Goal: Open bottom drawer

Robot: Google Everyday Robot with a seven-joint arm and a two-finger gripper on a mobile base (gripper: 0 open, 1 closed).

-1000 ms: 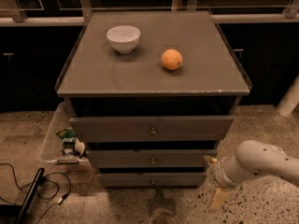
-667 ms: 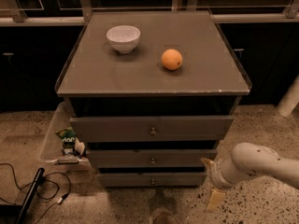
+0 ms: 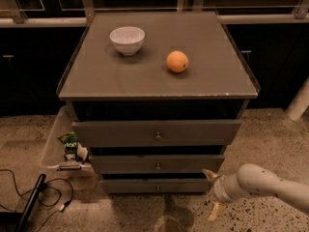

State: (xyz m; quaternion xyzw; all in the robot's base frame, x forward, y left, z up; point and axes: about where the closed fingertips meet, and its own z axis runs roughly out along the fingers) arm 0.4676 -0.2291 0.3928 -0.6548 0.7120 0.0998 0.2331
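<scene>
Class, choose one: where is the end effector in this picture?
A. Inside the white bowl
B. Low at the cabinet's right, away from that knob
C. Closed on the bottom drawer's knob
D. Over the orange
B: the end effector sits low near the floor, by the right end of the bottom drawer. It is well clear of the brass knob, with its fingers open.
</scene>
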